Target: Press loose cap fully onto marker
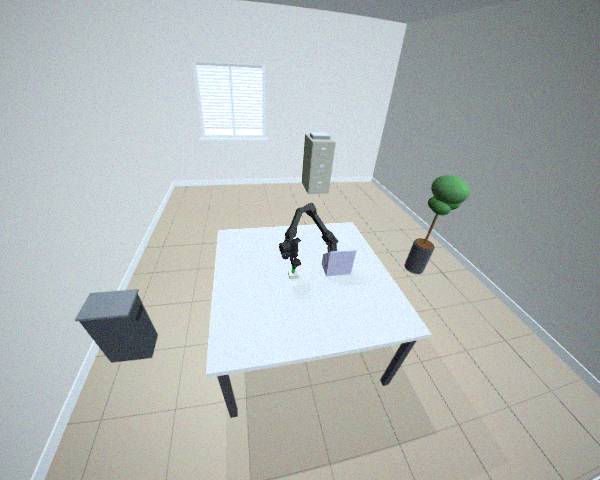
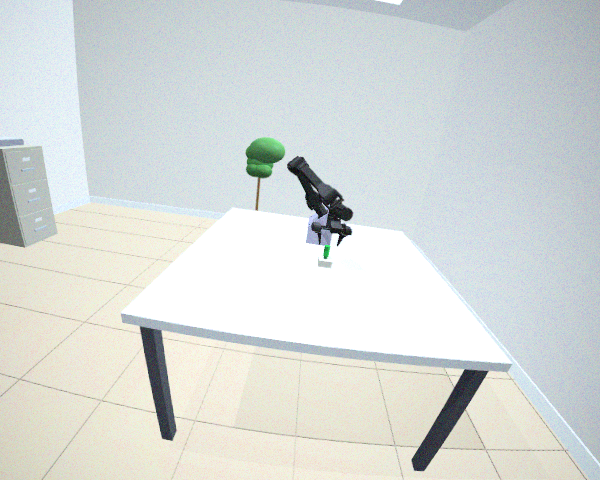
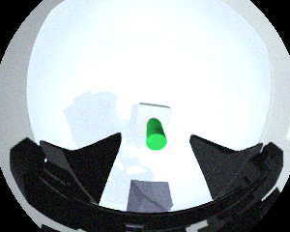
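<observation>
Cap [image 3: 156, 134] on marker in holder block [image 3: 153, 111], clear only from wrist; tool [image 3: 156, 155] wide, empty.

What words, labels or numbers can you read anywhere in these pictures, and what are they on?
None: no readable text shows in any view.
Green capped marker: plain, no print.
White holder block: blank.
Grey filing cabinet: drawer label slots too small to read.
Lavender box: blank faces.
</observation>
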